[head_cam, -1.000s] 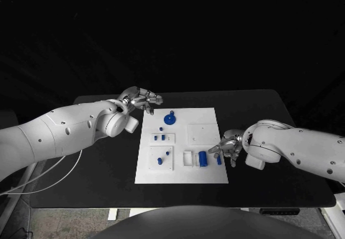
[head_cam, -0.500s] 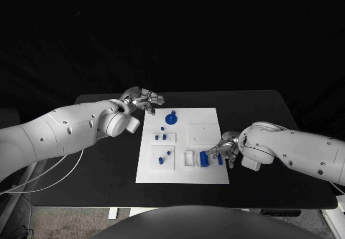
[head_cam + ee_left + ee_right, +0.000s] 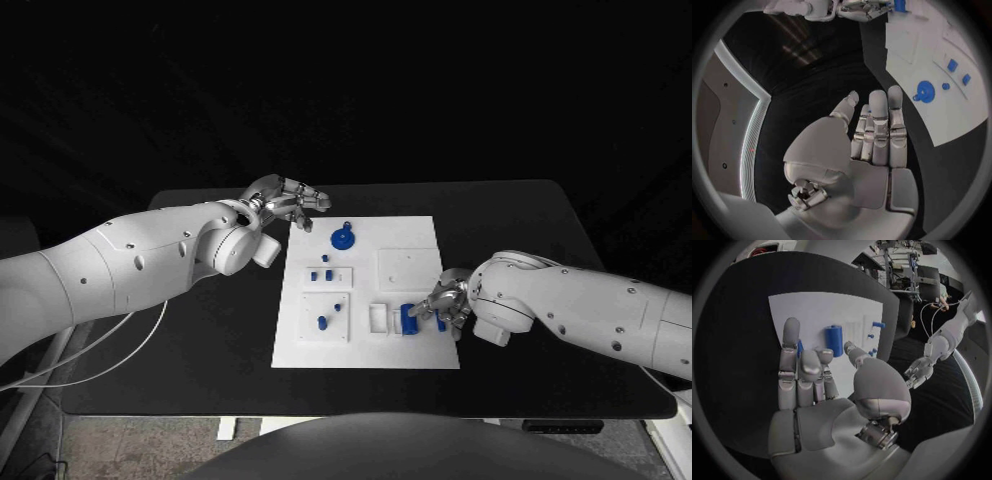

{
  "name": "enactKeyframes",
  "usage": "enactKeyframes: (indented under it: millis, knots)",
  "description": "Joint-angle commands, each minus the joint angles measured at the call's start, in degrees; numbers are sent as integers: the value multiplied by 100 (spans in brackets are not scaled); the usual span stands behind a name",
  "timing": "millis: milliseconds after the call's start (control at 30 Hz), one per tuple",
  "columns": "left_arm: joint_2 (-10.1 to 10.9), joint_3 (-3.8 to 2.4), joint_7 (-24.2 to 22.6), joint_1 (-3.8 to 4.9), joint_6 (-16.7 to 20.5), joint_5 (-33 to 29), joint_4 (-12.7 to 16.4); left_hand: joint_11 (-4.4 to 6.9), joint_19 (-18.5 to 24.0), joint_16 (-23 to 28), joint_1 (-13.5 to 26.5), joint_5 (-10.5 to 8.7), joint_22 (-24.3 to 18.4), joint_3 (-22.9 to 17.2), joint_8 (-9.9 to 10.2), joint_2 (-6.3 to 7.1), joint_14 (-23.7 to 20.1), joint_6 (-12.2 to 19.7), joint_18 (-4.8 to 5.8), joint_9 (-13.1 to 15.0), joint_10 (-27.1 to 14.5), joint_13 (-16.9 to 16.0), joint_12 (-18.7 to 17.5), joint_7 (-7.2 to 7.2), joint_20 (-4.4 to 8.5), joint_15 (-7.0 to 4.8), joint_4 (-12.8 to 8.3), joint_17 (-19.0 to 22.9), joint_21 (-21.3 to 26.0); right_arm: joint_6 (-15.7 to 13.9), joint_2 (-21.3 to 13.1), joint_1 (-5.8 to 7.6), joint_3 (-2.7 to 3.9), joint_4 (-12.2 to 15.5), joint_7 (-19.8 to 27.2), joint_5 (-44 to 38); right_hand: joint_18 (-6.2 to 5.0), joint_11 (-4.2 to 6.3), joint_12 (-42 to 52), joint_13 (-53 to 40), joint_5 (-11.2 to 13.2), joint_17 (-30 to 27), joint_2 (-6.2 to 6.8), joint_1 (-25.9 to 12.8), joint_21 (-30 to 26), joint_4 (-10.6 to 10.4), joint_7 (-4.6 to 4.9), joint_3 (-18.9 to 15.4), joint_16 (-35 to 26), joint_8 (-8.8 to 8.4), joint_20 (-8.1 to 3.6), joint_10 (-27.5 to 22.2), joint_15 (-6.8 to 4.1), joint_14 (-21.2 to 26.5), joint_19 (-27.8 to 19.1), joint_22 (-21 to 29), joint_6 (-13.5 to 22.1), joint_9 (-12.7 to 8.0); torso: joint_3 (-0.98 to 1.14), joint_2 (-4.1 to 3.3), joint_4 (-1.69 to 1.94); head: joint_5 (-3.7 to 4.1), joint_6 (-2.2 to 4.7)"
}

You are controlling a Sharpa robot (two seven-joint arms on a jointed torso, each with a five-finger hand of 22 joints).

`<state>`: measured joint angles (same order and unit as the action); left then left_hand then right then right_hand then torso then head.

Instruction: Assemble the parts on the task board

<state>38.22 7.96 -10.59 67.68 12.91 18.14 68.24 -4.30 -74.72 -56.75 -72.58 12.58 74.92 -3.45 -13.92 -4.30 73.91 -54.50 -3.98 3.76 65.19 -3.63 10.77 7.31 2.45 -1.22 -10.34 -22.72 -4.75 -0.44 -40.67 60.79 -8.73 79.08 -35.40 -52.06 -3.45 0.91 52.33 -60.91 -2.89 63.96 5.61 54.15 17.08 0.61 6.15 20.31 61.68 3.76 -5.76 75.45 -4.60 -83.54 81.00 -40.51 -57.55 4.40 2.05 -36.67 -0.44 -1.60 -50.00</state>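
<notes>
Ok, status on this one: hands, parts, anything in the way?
Left hand open, off the task board. Right hand open over blue cylinder. Nothing held. Nothing blocking.

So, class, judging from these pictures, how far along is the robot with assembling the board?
Early on. Blue parts stand in the task board sockets, like the small pegs; whether fully seated is unclear. In hand: the right hand reaches over the blue cylinder, not gripping it. The left hand hovers open. The round part lies loose.
</notes>
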Motion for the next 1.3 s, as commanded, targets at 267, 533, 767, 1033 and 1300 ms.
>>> enactKeyframes:
  millis: [267, 533, 767, 1033, 1300]
  knots:
    - [-22, -4, -46, 2, -99, -39, 24, 1, -15, 26, 54, -31, 50, -4, 17, -16, 1, 27, -68, 8, -38, 0, 32, -5, -24, 29, 30, -8, 21, -20, 188, -70, -9, -111, 11, 71, -67, -45, 188, -82, -20, 25, -127, 126, 87, 127, -29, -221, 106, -5, 60, 22, 40, -5, -13, -43, -26, 28, -1, -7, 6, -3, 0]
    - [-33, -4, -38, 3, -105, -39, 26, 1, -15, 26, 54, -31, 50, -4, 17, -16, 1, 27, -68, 8, -38, 0, 32, -5, -24, 29, 30, -8, 21, 80, 291, -117, -28, -203, -10, 147, -81, -44, 230, -90, -39, 18, -264, 160, 133, 298, -32, -322, 154, -9, 68, 21, 43, -1, -35, -61, -50, 41, -3, -3, 1, -29, 0]
    - [-41, -5, -32, 4, -107, -39, 31, 1, -15, 26, 54, -31, 50, -4, 17, -16, 1, 27, -68, 8, -38, 0, 32, -5, -24, 29, 30, -8, 21, 66, 360, -156, -50, -269, -27, 179, -80, -23, 263, -111, -170, 23, -532, 226, 163, 591, -61, -397, 187, -8, 61, 39, 32, -1, -42, -69, -201, 54, 0, -3, 3, -27, 0]
    - [-40, -5, -22, 5, -107, -39, 29, 2, -12, 24, 45, -29, 53, -4, 13, -12, -1, 26, -68, 9, -39, 0, 35, -6, -25, 30, 33, -8, 20, 10, 368, -167, -58, -299, -44, 132, -59, 42, 256, -116, -290, 20, -758, 307, 189, 869, -164, -241, 194, -6, 31, 55, -8, -3, -49, -84, -520, 195, -5, 2, -6, -33, 0]
    - [-41, -5, -18, 5, -112, -39, 22, 2, -12, 24, 45, -29, 53, -4, 13, -12, -1, 26, -68, 9, -39, 0, 35, -6, -25, 30, 33, -8, 20, -125, 299, -168, -62, -226, -3, 95, -18, 100, 272, -142, -524, 21, -722, 171, 198, 888, -268, -323, 192, -3, -10, 109, -47, -5, -48, -87, -807, 381, -1, 0, -8, -45, 0]
